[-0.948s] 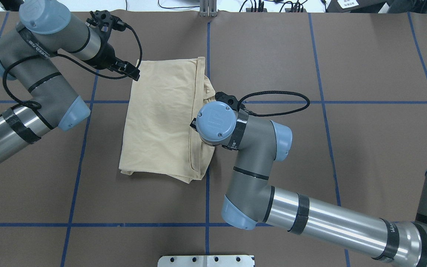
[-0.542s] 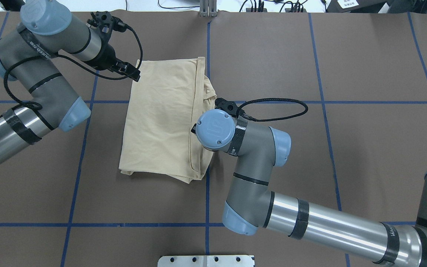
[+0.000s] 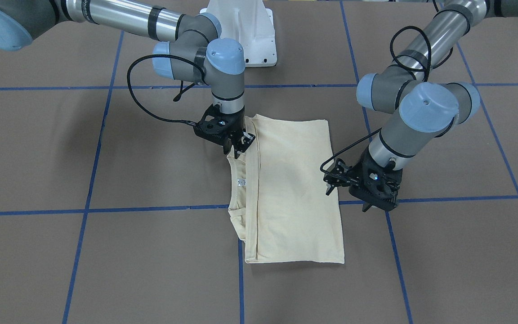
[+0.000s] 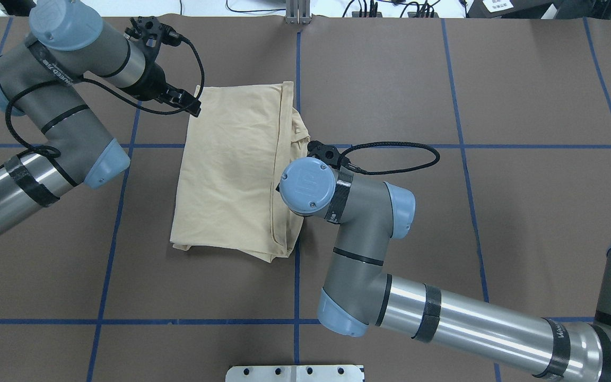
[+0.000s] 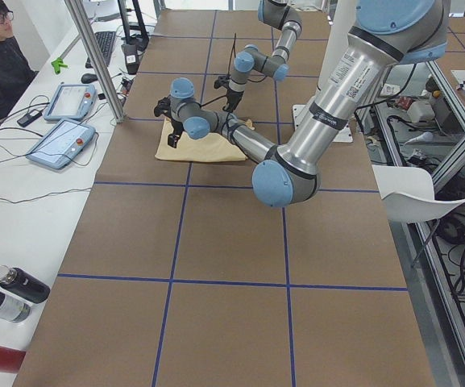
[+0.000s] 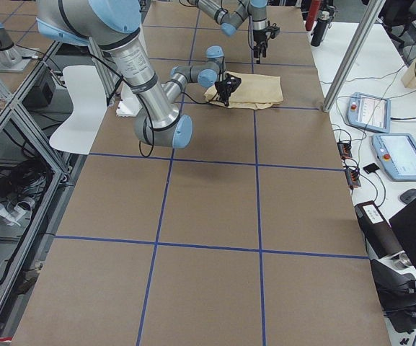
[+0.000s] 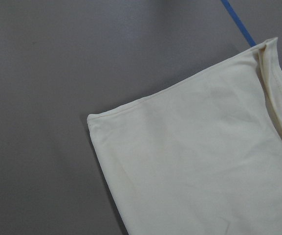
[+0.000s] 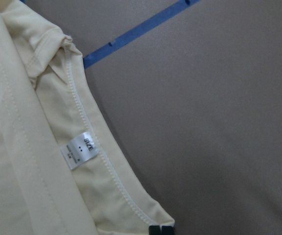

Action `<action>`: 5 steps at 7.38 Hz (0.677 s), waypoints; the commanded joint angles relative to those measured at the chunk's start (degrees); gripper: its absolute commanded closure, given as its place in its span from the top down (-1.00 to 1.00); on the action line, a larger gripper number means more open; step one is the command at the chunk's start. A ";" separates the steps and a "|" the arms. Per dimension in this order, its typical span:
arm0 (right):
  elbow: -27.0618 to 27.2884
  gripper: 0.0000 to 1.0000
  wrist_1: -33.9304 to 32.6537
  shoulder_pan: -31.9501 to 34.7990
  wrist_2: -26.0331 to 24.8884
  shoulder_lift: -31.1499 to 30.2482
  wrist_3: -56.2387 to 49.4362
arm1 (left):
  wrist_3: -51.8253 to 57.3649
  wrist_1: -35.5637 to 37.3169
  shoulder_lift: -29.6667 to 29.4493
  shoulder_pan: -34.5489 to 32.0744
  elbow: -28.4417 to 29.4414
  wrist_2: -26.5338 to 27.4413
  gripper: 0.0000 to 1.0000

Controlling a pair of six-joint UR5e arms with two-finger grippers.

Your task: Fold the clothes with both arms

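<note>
"Where did the folded pale cream-yellow thin-fabric shirt (image 4: 231, 170) lie?"

"Flat, mid brown blue-taped worktop (image 4: 496, 79). My right black two-finger pincer (image 3: 236, 152) was clamped on its neckline edge near the white label (image 8: 79, 150). The left pincer (image 3: 329, 184) hung spread beside a corner."

1. The table (image 4: 496, 79) has a flat brown top, marked into large squares by blue tape lines (image 4: 464, 146).
2. A cream shirt (image 4: 231, 170) lies folded flat on it near the middle, covering part of one cross line, with one long edge beside a lengthwise line.
3. A narrower layer shows along that edge, with a small white label (image 3: 241, 182) facing up.
4. A white base (image 3: 245, 36) stands on the robot's side.
5. A metal plate (image 4: 295, 373) sits at the opposite edge.
</note>
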 commanded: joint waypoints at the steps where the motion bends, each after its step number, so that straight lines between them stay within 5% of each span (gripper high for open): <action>1: 0.72 -1.00 0.09 0.17 -0.01 -0.13 0.07 | 0.00 0.00 0.00 0.00 -0.01 -0.09 1.00; 5: 17.23 -1.00 0.00 0.35 0.34 -14.61 0.07 | -0.09 -0.09 0.00 0.44 -0.01 0.00 1.00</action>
